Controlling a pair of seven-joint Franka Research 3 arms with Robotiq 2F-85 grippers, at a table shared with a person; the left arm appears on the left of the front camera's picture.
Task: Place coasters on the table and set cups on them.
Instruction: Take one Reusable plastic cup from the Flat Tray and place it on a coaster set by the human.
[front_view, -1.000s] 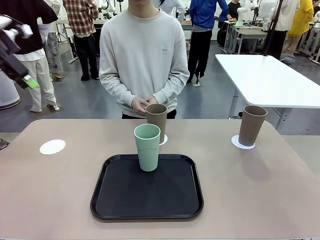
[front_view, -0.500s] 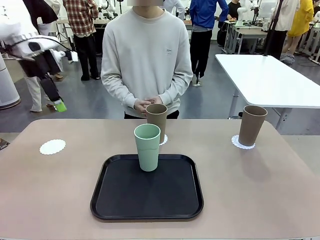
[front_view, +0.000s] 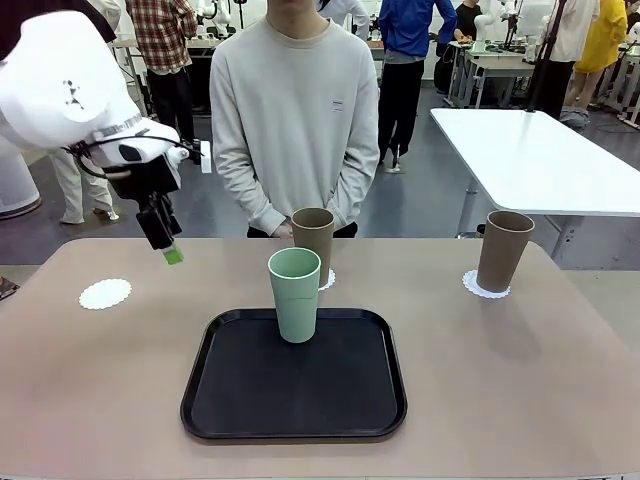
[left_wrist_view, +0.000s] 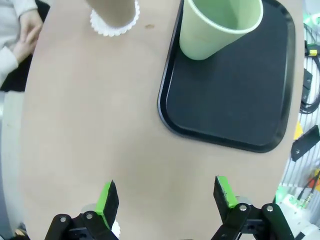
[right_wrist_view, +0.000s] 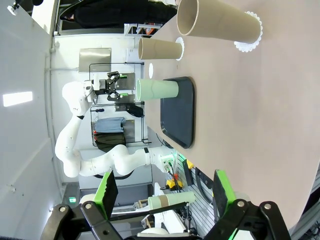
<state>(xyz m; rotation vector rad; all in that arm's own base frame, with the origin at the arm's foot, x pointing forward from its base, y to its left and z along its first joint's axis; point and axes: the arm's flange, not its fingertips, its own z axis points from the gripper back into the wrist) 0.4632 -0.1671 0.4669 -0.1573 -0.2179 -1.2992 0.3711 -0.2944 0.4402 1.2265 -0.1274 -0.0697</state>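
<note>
Since the earlier frames the left arm has swung in from the left edge and dropped toward the middle, so the left claw (front_view: 170, 250) now hangs above the far-left part of the surface (front_view: 520, 380), its jaws spread wide in its wrist view with nothing between them, while the cups and coasters lie as they did. Nearest the robot sits the black tray (front_view: 295, 400), and on its far half stands the mint green cup (front_view: 295, 295), upright and not yet on any coaster. To the left, well apart from the tray, lies a bare coaster (front_view: 105, 294) with no cup on it; by my reading that is where the green cup belongs. Just beyond the tray a brown cup (front_view: 313, 245) stands on a second coaster (front_view: 327, 279), close before the person (front_view: 295, 110) standing at the far edge. Off to the right, another brown cup (front_view: 504, 250) rests on the third coaster (front_view: 483, 287). The right claw (right_wrist_view: 162, 192) is also wide open and holds nothing, looking across the surface from the side. So all three coasters are laid and two cups are set; one cup is left, and the left claw seems headed for it
</note>
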